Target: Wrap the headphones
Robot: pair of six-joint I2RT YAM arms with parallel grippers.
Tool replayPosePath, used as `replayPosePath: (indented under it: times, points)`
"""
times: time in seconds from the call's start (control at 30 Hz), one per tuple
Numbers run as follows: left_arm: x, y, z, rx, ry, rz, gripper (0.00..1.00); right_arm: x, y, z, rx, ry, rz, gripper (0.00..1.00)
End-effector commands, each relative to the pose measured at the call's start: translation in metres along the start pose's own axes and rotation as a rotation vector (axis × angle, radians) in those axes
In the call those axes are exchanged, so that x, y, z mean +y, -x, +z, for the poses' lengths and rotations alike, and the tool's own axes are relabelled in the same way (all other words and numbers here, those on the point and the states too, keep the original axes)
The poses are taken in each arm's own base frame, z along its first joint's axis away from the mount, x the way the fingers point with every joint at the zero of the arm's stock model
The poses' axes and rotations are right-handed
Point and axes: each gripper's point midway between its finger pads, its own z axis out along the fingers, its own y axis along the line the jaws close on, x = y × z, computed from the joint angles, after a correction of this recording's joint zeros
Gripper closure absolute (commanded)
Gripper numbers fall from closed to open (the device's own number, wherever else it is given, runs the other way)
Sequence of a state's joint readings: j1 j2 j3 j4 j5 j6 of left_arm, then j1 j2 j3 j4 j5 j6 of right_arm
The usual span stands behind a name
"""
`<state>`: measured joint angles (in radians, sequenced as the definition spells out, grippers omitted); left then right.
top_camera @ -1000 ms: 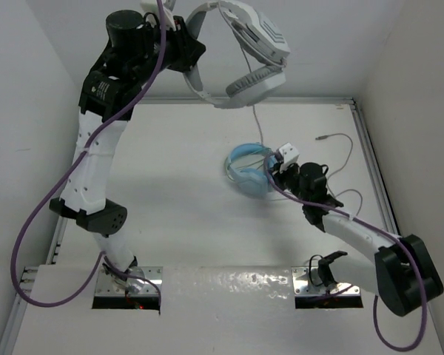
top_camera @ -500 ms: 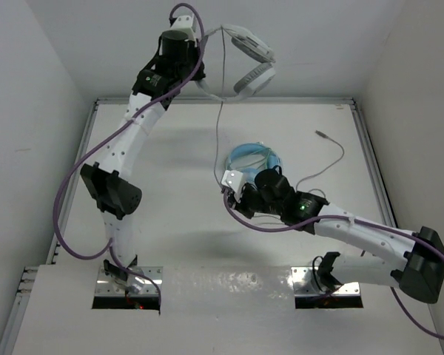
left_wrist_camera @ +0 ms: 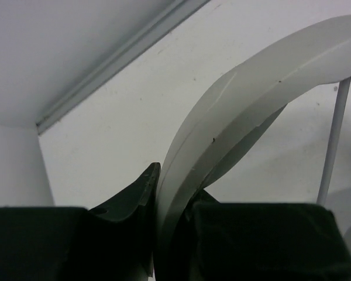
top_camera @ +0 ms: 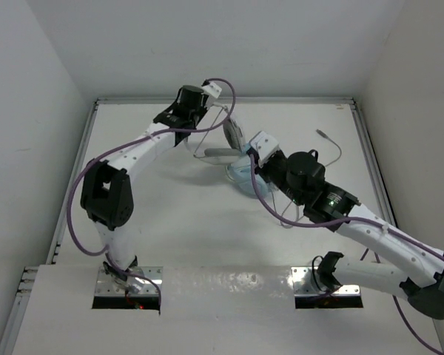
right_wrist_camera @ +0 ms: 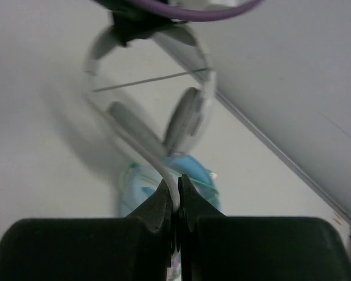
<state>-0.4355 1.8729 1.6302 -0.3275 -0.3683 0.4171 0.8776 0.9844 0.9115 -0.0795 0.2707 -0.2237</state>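
Observation:
The white headphones (top_camera: 231, 137) hang low over the back of the table. My left gripper (top_camera: 219, 118) is shut on their white headband (left_wrist_camera: 251, 88), which is pinched between its jaws (left_wrist_camera: 172, 199). In the right wrist view the headphones (right_wrist_camera: 184, 120) show their grey ear pads, with the left gripper above them. My right gripper (top_camera: 249, 157) sits just right of them and is shut on the thin grey cable (right_wrist_camera: 164, 172) at its fingertips (right_wrist_camera: 176, 196). The cable's far end with its plug (top_camera: 320, 134) lies on the table at the back right.
Light blue headphones (top_camera: 239, 177) lie on the table right under my right gripper, half hidden by it; they also show in the right wrist view (right_wrist_camera: 196, 172). White walls close in the table at the back and both sides. Purple robot cables loop beside both arms.
My left arm has brought the headphones down from high above the back wall to just over the table. My right gripper has moved back and up towards them, keeping the cable.

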Motion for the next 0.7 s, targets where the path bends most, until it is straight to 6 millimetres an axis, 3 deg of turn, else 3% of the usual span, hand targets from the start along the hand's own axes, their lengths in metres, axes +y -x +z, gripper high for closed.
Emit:
replayPosePath:
  times: [0.0, 0.03, 0.1, 0.13, 0.17, 0.27, 0.4, 0.53, 0.67]
  points:
    - [0.058, 0.081, -0.075, -0.304, 0.116, 0.106, 1.0, -0.085, 0.047, -0.012, -0.106, -0.338, 0.064, 1.0]
    - [0.04, 0.079, -0.081, -0.302, 0.09, 0.157, 1.0, -0.098, 0.056, -0.013, -0.121, -0.372, 0.08, 1.0]
    - [0.024, 0.067, -0.094, -0.285, 0.058, 0.257, 1.0, -0.123, 0.05, -0.009, -0.097, -0.459, 0.085, 1.0]
    - [0.004, 0.051, -0.095, -0.249, -0.005, 0.302, 1.0, -0.133, 0.049, -0.009, -0.09, -0.494, 0.088, 1.0]
    - [-0.002, 0.046, -0.101, -0.244, -0.041, 0.299, 1.0, -0.149, 0.042, -0.01, -0.072, -0.542, 0.1, 1.0]
    - [-0.024, 0.03, -0.114, -0.195, -0.158, 0.273, 1.0, -0.168, 0.029, 0.0, -0.052, -0.548, 0.155, 1.0]
    - [-0.061, 0.01, -0.136, -0.114, -0.29, 0.297, 1.0, -0.186, 0.023, 0.01, -0.078, -0.567, 0.219, 1.0]
    - [-0.069, 0.017, -0.162, -0.122, -0.394, 0.246, 1.0, -0.194, 0.007, 0.025, -0.075, -0.55, 0.285, 1.0]
    - [-0.082, 0.016, -0.174, -0.12, -0.465, 0.249, 1.0, -0.195, 0.013, 0.036, -0.111, -0.494, 0.289, 1.0]
